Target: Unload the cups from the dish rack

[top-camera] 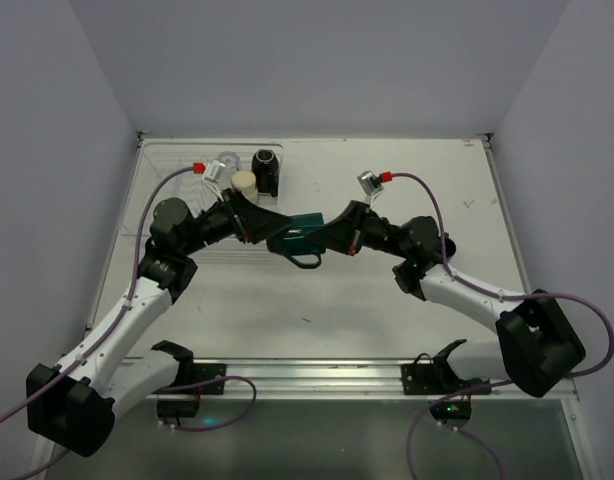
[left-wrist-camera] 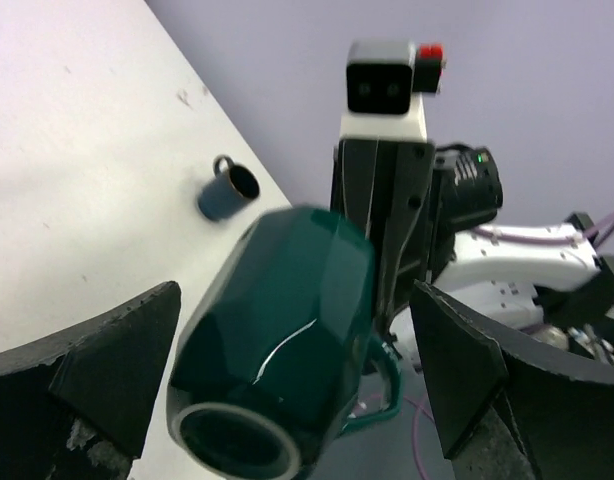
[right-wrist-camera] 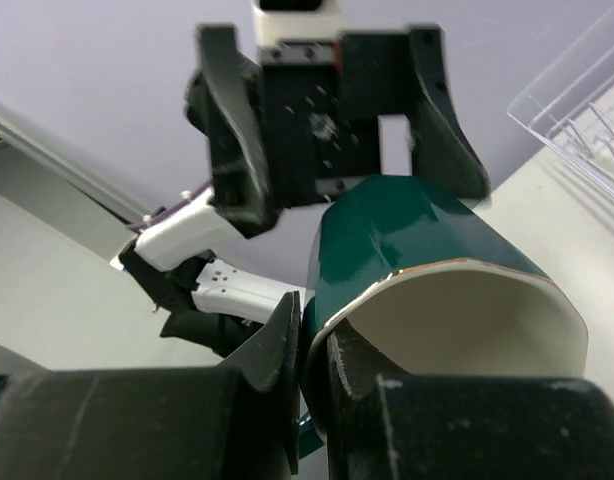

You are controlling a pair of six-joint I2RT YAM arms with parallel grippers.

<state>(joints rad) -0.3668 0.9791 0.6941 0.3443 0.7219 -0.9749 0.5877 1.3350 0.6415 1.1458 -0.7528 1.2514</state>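
Right wrist view alone shows the right gripper (right-wrist-camera: 309, 338) pinching the teal cup (right-wrist-camera: 397, 235) by its rim; it lies sideways, base toward the wide-open left gripper (left-wrist-camera: 292, 350).

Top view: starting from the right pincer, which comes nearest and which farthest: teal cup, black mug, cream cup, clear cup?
1. The teal cup, gripped by its rim in the right pincer.
2. The black mug and the cream cup, side by side in the rack, farther left: too close to call.
3. The clear cup, leftmost of them.
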